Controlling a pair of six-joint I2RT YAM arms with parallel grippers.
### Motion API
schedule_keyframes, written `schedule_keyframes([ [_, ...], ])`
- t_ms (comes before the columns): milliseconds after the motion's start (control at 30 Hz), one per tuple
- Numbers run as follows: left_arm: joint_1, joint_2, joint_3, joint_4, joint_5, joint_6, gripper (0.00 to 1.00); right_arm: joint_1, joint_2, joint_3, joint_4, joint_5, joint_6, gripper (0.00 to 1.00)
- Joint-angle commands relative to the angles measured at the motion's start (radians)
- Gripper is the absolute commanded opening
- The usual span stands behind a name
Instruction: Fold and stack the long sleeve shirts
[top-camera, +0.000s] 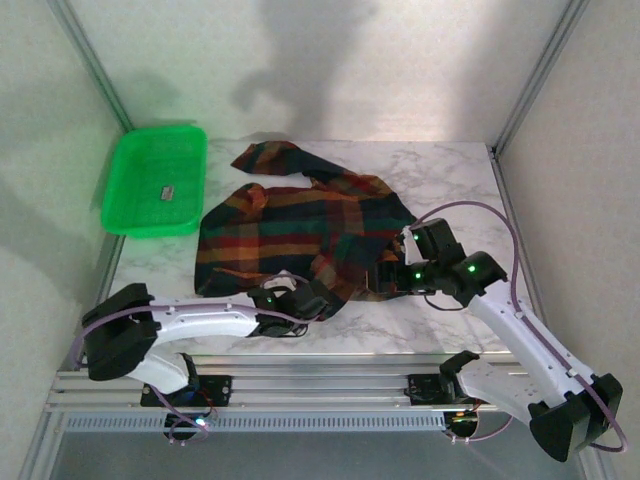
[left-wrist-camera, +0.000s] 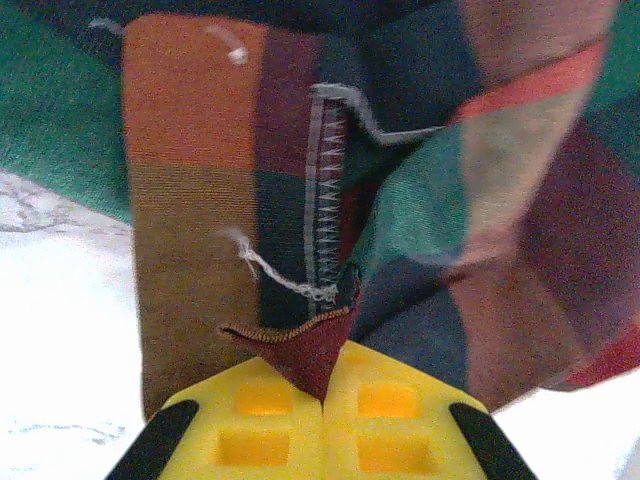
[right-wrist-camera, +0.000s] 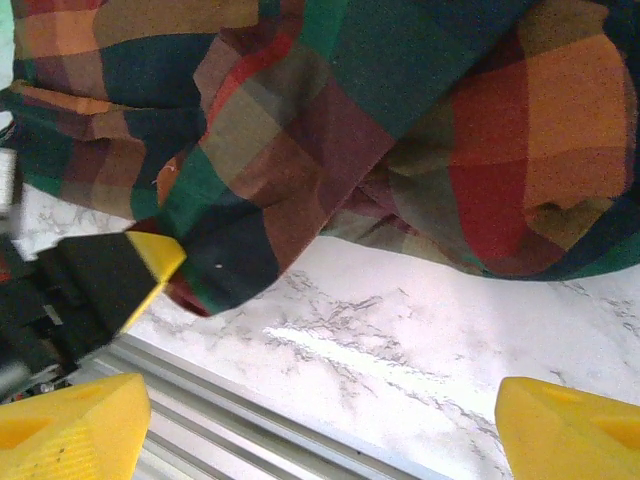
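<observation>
plaid green, red, orange, navy shirt (top-camera: 300, 230), bright green tray (top-camera: 145, 165), white marbled table (top-camera: 450, 190)

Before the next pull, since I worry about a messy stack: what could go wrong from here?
The left claw pinches only a small hem corner of the shirt, so the cloth might slip free on a pull. The right claw is open and holds no cloth, so that side may drag. The shirt lies bunched; folding now could trap creases.

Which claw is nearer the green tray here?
Left. The left claw, shut on the shirt at its near hem, lies right of the tray; the open right claw is farther right, by the shirt's right side.
</observation>
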Motion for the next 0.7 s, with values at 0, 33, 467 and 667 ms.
schedule_keyframes([
  [0, -0.007, -0.077, 0.120, -0.216, -0.117, 0.143, 0.00, -0.025, 0.016, 0.045, -0.020, 0.006, -0.016, 0.90],
  [33, -0.006, -0.093, 0.156, -0.275, -0.140, 0.189, 0.00, -0.034, 0.026, 0.060, -0.023, 0.006, -0.017, 0.90],
  [467, -0.005, -0.246, 0.223, -0.608, -0.245, 0.581, 0.00, -0.112, 0.199, 0.221, -0.042, 0.010, -0.046, 0.90],
  [667, -0.002, -0.239, 0.212, -0.722, -0.296, 0.556, 0.00, -0.113, 0.251, 0.233, -0.030, 0.010, -0.002, 0.88],
])
